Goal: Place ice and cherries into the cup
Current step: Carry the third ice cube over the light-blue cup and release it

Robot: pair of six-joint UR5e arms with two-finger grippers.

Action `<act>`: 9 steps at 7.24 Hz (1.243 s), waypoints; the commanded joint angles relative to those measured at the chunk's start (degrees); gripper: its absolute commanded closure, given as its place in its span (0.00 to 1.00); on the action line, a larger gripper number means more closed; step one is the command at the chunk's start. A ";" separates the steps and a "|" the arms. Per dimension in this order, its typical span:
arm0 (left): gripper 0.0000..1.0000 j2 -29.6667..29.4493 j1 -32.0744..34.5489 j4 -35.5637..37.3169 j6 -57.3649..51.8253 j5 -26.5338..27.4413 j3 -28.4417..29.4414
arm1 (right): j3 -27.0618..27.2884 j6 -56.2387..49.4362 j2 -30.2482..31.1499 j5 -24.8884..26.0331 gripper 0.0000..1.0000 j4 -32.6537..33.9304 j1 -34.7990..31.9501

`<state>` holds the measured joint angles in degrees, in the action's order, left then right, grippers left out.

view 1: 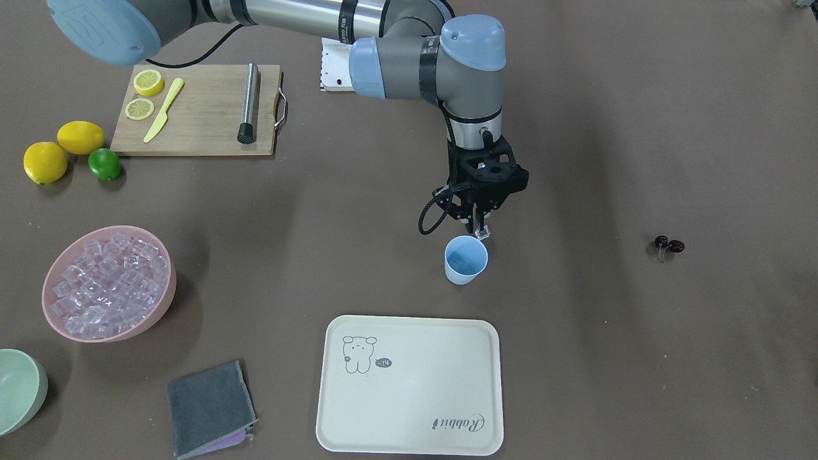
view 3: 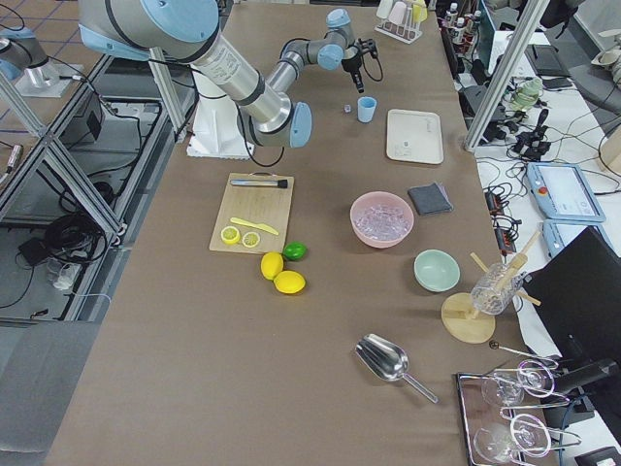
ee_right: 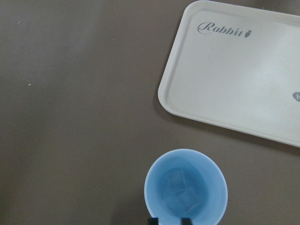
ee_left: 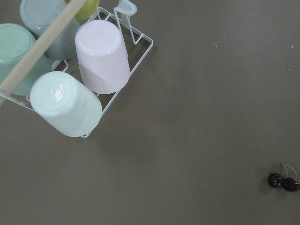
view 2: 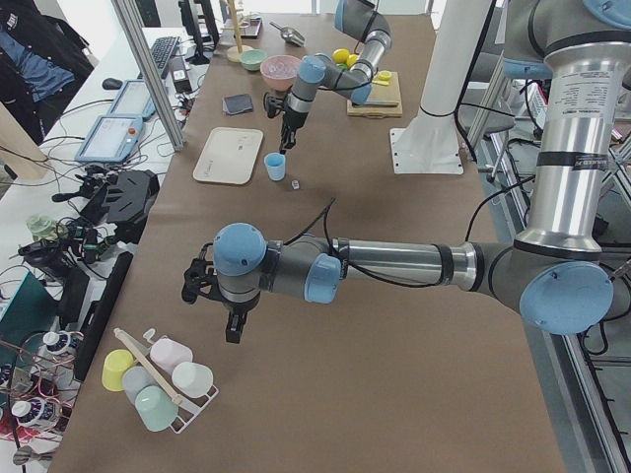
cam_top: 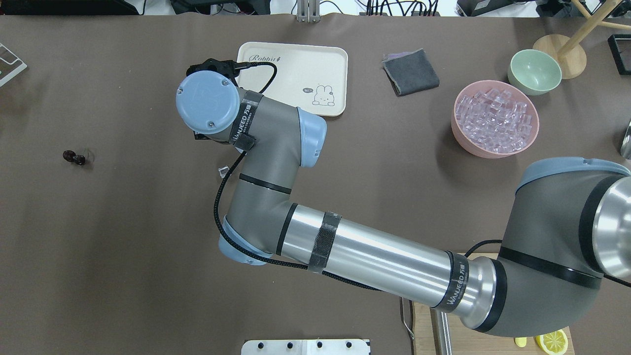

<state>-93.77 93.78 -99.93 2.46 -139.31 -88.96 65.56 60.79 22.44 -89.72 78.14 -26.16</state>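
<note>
The light-blue cup (view 1: 466, 259) stands upright mid-table and holds two clear ice cubes (ee_right: 180, 190). My right gripper (view 1: 476, 227) hangs just above the cup's far rim, its fingertips (ee_right: 185, 221) slightly apart with nothing between them, so it is open. One loose ice cube (view 1: 484, 231) lies on the table beside the cup. More ice (view 1: 108, 281) fills the pink bowl (view 1: 167, 291). The cherries (view 1: 668, 245) lie alone on the table, and the left wrist view has the cherries (ee_left: 283, 182) at its lower right. My left gripper (view 2: 234, 333) shows only in the side view; I cannot tell its state.
A cream tray (view 1: 409, 383) lies near the cup. A grey cloth (view 1: 211, 409) and a green bowl (view 1: 19, 390) sit by the pink bowl. The cutting board (view 1: 204, 121), lemons and a lime (view 1: 104, 164) are further off. A wire cup rack (ee_left: 136, 51) lies near the left arm.
</note>
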 commanded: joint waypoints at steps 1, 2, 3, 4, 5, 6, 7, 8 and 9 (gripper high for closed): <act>0.02 0.00 0.00 0.00 0.00 0.00 -0.07 | -0.17 2.04 0.15 6.36 0.12 0.00 5.38; 0.02 0.00 0.00 0.00 0.00 0.00 0.01 | -0.61 4.23 0.15 6.84 0.14 0.00 6.63; 0.02 0.00 0.00 0.00 0.00 0.00 0.02 | -1.92 8.34 0.15 7.45 0.15 0.00 7.17; 0.02 0.26 0.00 0.00 0.00 0.00 0.02 | -2.97 16.21 0.15 7.63 0.15 0.00 7.26; 0.02 0.69 0.00 0.00 0.00 -0.08 -0.59 | -2.98 23.08 -0.28 7.63 0.14 -0.61 7.43; 0.02 0.70 0.09 0.00 0.00 -0.08 -0.60 | -3.16 31.07 -0.20 9.63 0.11 -2.79 8.31; 0.02 0.70 0.00 0.00 0.00 -0.08 -0.51 | -6.03 35.06 -0.37 16.27 0.07 -5.42 10.32; 0.02 0.70 0.00 0.00 -0.09 -0.08 -0.34 | -9.89 34.93 -0.64 18.42 0.05 -8.84 10.77; 0.02 0.70 0.00 0.00 -0.18 -0.08 -0.08 | -12.10 34.58 -0.90 21.40 0.05 -9.14 10.95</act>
<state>-93.08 93.80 -99.93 2.38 -139.39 -89.29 56.69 94.75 21.84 -72.10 70.71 -15.76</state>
